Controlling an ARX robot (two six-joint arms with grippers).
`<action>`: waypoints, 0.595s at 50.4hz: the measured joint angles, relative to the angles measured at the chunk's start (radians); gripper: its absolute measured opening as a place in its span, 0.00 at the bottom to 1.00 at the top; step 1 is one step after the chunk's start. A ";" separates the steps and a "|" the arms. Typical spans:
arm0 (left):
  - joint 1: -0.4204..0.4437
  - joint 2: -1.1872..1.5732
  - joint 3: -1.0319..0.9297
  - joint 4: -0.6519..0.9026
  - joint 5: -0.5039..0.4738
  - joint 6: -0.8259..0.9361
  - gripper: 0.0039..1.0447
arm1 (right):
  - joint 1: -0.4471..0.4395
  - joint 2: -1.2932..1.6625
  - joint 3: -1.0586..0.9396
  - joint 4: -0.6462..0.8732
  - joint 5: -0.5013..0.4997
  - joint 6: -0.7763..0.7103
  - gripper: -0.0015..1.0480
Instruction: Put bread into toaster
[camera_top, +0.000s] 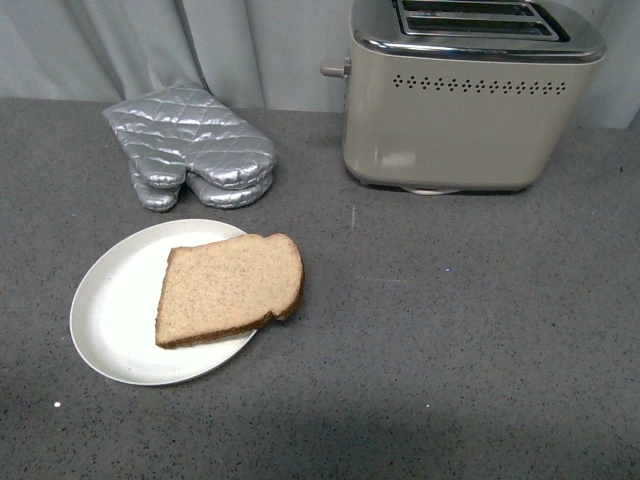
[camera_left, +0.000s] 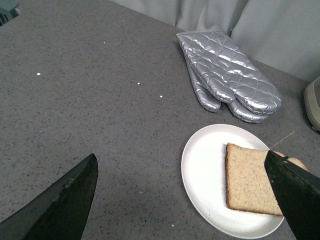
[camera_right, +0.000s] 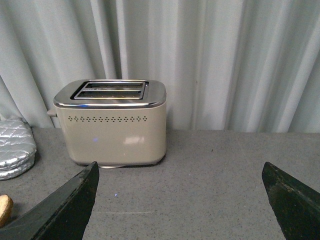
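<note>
On a dark grey speckled countertop (camera_top: 450, 330) sits a round white plate (camera_top: 110, 310), near the front and left of centre. The bread (camera_top: 230, 288), one flat light-brown slice with a darker crust, lies on the plate's right half. Its rounded top pokes past the rim over the countertop.

Behind the plate, toward the back left, lie silver quilted oven mitts (camera_top: 190, 150), apparently two stacked one on the other. The toaster (camera_top: 465, 120) stands upright at the back right, well apart from the bread. It is beige with a shiny chrome top, two slots (camera_top: 478, 18), a row of small vent holes (camera_top: 480, 85), and a lever knob (camera_top: 333, 70) on its left end. Pale grey curtains (camera_top: 250, 40) hang behind everything.

The left wrist view looks down on the plate, bread and mitts. The left gripper (camera_left: 180, 156) has its two dark fingers (camera_left: 65, 200) spread wide, with nothing between them.

The right wrist view faces the toaster and curtain. The right gripper (camera_right: 180, 165) also has its dark fingers (camera_right: 65, 205) spread wide and grips nothing. A small brown sliver at that picture's edge may be the bread's crust.
</note>
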 joint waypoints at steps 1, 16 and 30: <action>0.010 0.062 0.008 0.049 0.017 0.000 0.94 | 0.000 0.000 0.000 0.000 0.000 0.000 0.91; 0.078 0.695 0.201 0.274 0.226 0.043 0.94 | 0.000 0.000 0.000 0.000 0.000 0.000 0.91; 0.107 1.124 0.457 0.167 0.302 0.093 0.94 | 0.000 0.000 0.000 0.000 0.000 0.000 0.91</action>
